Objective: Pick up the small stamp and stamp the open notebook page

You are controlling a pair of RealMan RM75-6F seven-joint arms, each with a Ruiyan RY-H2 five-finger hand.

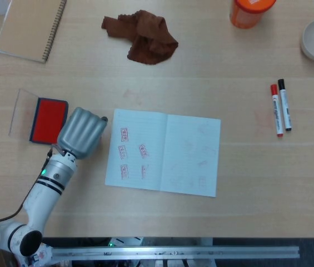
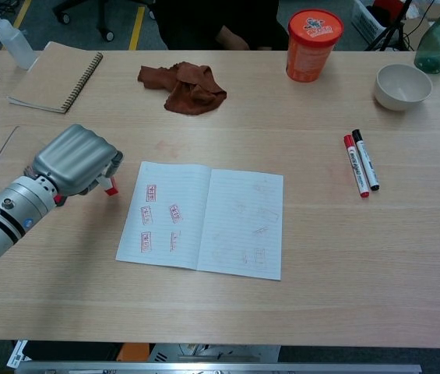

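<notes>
The left hand (image 2: 75, 160) is curled into a fist around the stamp (image 2: 110, 187), whose red tip pokes out below the fingers in the chest view; in the head view the hand (image 1: 81, 132) hides the stamp. The hand sits left of the notebook (image 2: 204, 219), off the page, between it and the ink pad (image 1: 48, 120) — whether the stamp touches the table I cannot tell.

The notebook lies open and flat near the middle of the table (image 2: 321, 296). Its left page carries five red stamp marks (image 1: 124, 134) in two loose columns; the right page shows only faint traces.

The ink pad is open, its red face up, with its clear lid (image 1: 22, 111) standing tilted up on the far left side. In the chest view the hand covers most of the pad.

At the far edge: a spiral notebook (image 2: 54, 75) on the left, a crumpled brown cloth (image 2: 184, 86), an orange tub (image 2: 312, 33), and a white bowl (image 2: 403, 85) toward the right. Two markers — one red (image 2: 355, 176), one black (image 2: 365, 169) — lie side by side, right of the open notebook.

The right hand shows in neither view.
</notes>
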